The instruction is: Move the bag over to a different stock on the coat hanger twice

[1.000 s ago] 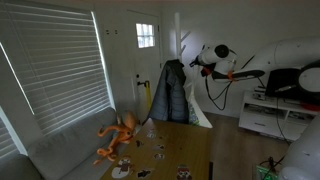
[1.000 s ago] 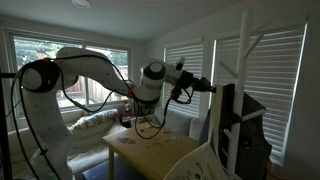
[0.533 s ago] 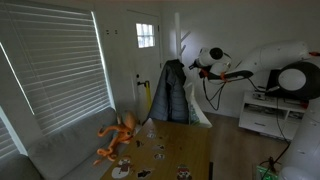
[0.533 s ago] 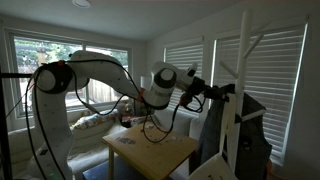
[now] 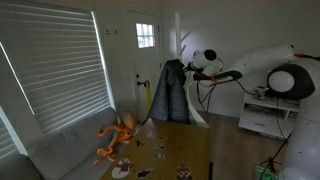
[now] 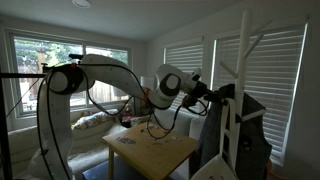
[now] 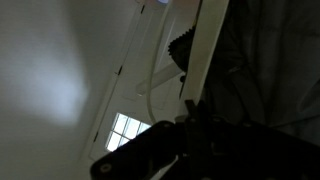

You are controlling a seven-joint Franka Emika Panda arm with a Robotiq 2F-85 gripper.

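Note:
The coat hanger (image 5: pixel 178 50) is a tall white pole with angled pegs near its top, seen in both exterior views (image 6: pixel 241 70) and up close in the wrist view (image 7: pixel 206 45). A dark jacket (image 5: pixel 170 92) hangs on it. My gripper (image 5: pixel 191 66) is at the pole at upper jacket height (image 6: pixel 216 91). Dark fabric (image 6: pixel 211 130) hangs right below it, and I cannot tell whether this is the bag. In the wrist view the jaws (image 7: pixel 196 128) are a dark shape against the pole. Their opening does not show.
A wooden table (image 5: pixel 185 150) with small items and an orange toy (image 5: pixel 118 135) stands below. A window with blinds (image 5: pixel 55 60) and a white door (image 5: pixel 145 50) are behind. A white pointed thing (image 5: pixel 198 113) sits beside the jacket. A black cable (image 5: pixel 210 95) droops from my arm.
My gripper has moved in toward the white pole and now reaches it. Dark fabric now shows under the gripper on the near side of the pole.

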